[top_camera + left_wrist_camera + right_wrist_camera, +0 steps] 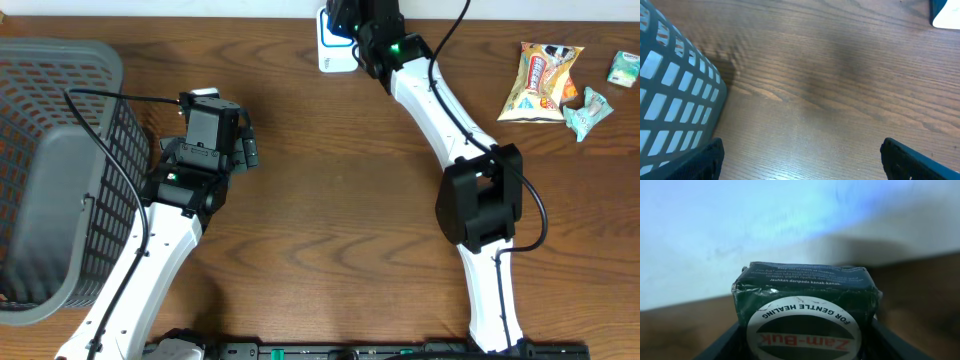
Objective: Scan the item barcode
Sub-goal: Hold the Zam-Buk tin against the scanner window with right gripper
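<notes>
In the right wrist view a dark green Zam-Buk box (805, 292) with a round white label sits between the fingers of my right gripper (807, 342), which is shut on its sides. The box faces a pale white surface (765, 225) close ahead. From overhead, the right gripper (352, 28) hangs over the white scanner (332, 55) at the table's far edge, and the box is hidden beneath it. My left gripper (212, 100) hovers beside the basket, and in its wrist view the left gripper (800, 160) is wide open over bare wood.
A grey mesh basket (50, 170) fills the left side, and its wall (675, 95) is close to my left fingers. A yellow snack bag (540, 80) and two small green packets (588, 110) (625, 68) lie at the far right.
</notes>
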`<state>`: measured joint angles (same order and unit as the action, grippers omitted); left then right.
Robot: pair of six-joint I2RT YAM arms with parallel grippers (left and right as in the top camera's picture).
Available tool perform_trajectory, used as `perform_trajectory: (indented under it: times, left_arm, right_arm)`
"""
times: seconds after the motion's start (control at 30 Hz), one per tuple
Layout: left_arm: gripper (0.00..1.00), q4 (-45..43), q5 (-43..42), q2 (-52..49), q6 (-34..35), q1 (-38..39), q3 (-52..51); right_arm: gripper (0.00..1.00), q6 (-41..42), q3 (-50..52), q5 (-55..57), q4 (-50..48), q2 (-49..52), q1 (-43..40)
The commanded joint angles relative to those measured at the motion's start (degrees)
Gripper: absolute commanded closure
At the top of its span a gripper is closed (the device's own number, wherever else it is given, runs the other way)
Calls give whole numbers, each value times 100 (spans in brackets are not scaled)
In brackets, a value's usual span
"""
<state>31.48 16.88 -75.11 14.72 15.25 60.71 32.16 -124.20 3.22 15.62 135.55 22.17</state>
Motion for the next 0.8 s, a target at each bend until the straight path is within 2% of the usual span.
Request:
perform_trajectory:
  times: [0.0,0.57,0.77]
  left_arm:
    - [2,2,98,26,-74,-17,20]
    - [2,0,98,26,-74,-17,20]
    - [2,2,98,26,-74,-17,20]
  right_arm:
    - [45,-708,-133,791,-273,-13,125]
    - [43,-734,-133,909,-214,101,42]
    - [44,-479,-133,909,614,-457,-525]
